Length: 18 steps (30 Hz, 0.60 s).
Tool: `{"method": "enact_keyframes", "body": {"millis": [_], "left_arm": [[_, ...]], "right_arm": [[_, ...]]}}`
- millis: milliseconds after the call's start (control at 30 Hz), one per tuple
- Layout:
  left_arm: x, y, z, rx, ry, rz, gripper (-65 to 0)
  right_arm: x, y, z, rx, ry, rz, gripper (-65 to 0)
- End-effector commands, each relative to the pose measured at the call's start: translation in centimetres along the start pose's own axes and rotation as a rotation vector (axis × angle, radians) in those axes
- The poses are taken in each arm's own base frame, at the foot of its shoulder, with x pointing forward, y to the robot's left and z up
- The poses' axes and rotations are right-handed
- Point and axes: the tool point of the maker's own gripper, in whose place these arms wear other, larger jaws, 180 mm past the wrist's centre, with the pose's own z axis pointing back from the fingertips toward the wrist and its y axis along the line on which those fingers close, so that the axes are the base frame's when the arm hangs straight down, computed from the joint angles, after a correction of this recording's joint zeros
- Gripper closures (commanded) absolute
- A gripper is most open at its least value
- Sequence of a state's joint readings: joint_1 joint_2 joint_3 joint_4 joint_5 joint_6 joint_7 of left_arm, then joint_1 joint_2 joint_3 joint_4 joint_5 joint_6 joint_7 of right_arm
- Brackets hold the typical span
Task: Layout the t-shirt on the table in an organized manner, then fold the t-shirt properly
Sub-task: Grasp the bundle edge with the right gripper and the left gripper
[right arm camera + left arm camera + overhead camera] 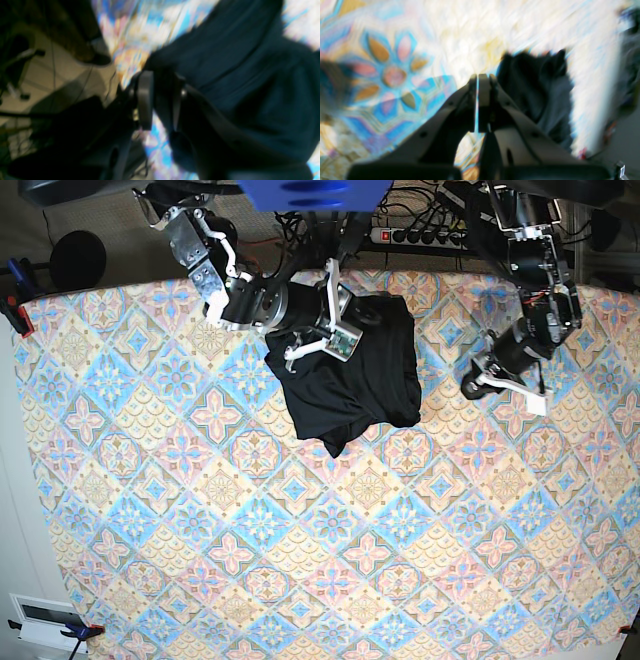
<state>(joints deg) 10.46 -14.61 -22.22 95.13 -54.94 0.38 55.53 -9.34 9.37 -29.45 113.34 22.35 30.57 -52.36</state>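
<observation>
**Colleague:** Where is the garment, and what shape is it in?

**Me:** The black t-shirt (345, 375) lies bunched at the far middle of the bench (250, 580), on the floral diamond-tile cloth. It isn't spread out at all. It is a rumpled, roughly square heap with one corner trailing toward me, and I can't pick out the sleeves or the collar. Plain black, no print that I can see.

**Colleague:** And your arms?

**Me:** The right gripper (318, 343) sits at the heap's far-left edge. In its wrist view the jaws stand a little apart with dark cloth right at them, but the picture is too blurred for me to say whether they are pinching fabric or letting it go, so I can't tell. The left gripper (478, 77) hangs over bare cloth well to the other side of the shirt, its jaws clenched on nothing, with only a sliver of light between them.

**Colleague:** How do you expect it to handle?

**Me:** I judge it soft, light and floppy. It will drape and drag, and won't hold any shape I give it. A pinch in the middle would only lift a lump. I'd want an edge or a corner in each gripper, ideally the shoulders or the hem, so I can pull it flat. I'd need to find those edges first, since the folds hide them.
</observation>
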Motion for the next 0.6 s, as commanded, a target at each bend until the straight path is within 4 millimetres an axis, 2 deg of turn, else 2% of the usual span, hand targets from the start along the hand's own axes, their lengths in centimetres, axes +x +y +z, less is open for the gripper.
{"method": "enact_keyframes", "body": {"millis": [0,67,200,333,400,567], "left_arm": [[1.3,-1.3,0.3,-0.042,-0.026,-0.019,-0.2],[2.2,-2.3,0.2,-0.067,-0.024,-0.047,-0.2],[2.8,-5.0,-1.0,-0.113,-0.002,-0.118,-0.2],[1.8,-7.9,-2.4,-0.167,0.047,-0.178,-0.7],[0.7,-8.6,-2.8,-0.180,0.090,-0.199,-3.5],[-1.7,-8.5,-2.7,-0.178,0.202,-0.206,-18.0]], "right_arm": [[0.8,0.5,0.2,0.012,-0.034,0.000,-13.0],[0.6,0.1,0.4,-0.004,-0.033,-0.010,-13.0],[0.7,-2.2,1.4,-0.071,-0.055,-0.035,-13.0],[1.4,-3.4,1.8,-0.101,-0.099,-0.043,-13.0],[1.4,-3.5,1.8,-0.103,-0.100,-0.043,-13.0],[1.3,-3.9,2.0,-0.116,-0.101,-0.047,-13.0]]}}
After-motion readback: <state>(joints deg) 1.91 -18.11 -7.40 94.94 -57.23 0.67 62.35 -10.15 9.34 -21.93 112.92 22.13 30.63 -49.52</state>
